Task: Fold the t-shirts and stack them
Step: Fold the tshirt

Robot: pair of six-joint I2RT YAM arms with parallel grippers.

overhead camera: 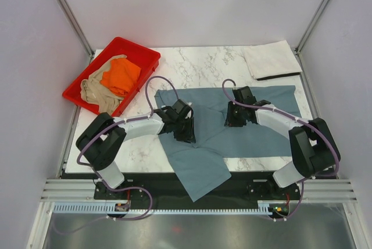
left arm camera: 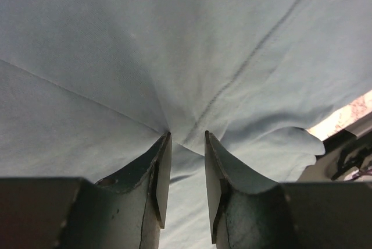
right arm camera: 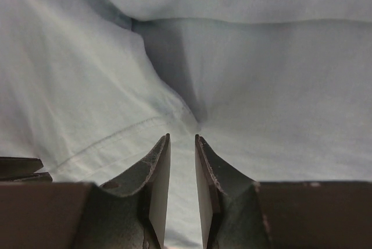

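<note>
Left gripper (left arm camera: 188, 135) at blue-grey t-shirt (left arm camera: 174, 39); red tray (overhead camera: 141, 48) only in top view.

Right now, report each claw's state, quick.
Left claw: open, tips down on the blue-grey t-shirt.
Right claw: open with a narrow gap, tips on the same t-shirt.

Middle of the white marble table (overhead camera: 197, 70) is taken. The spread slate blue-grey t-shirt (overhead camera: 261, 138) covers it, with the left arm (overhead camera: 139, 125) and right arm (overhead camera: 279, 120) low over it. The red plastic tray (overhead camera: 141, 83) blocks the far left corner, a folded off-white t-shirt (overhead camera: 270, 60) the far right. Bare marble runs between them — and at the near left.
</note>
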